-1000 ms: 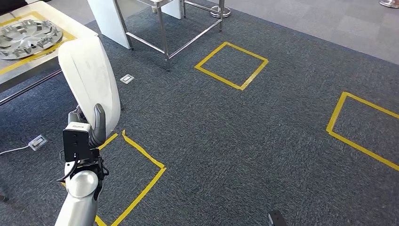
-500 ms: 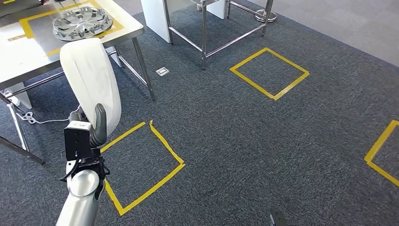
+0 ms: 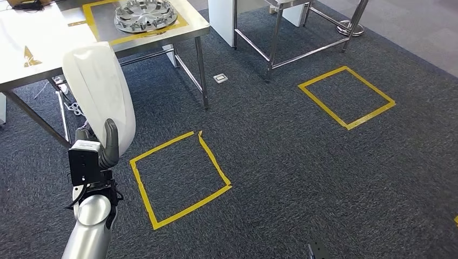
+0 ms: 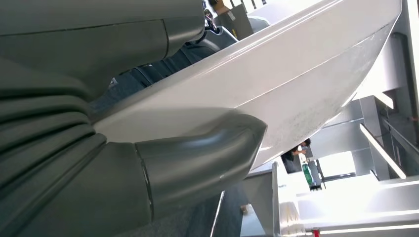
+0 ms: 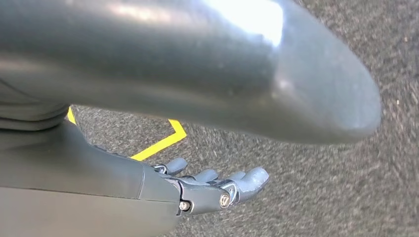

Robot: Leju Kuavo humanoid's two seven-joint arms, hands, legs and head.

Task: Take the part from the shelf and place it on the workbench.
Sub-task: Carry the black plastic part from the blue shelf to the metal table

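Nearest, the left hand grips the lower edge of the large white curved plastic shell part, thumb pressed against its face, holding it upright above the dark grey carpet floor. In the right wrist view the right hand hangs over the carpet with fingers loosely spread and nothing in them. Just ahead lies a square of yellow tape on the floor. Beyond it stands the steel-legged white counter, carrying a silver spoked wheel cover inside a yellow-taped frame. The part is evidently already off the shelf and in carriage; what seems left is closing on the counter and setting the part down on it.
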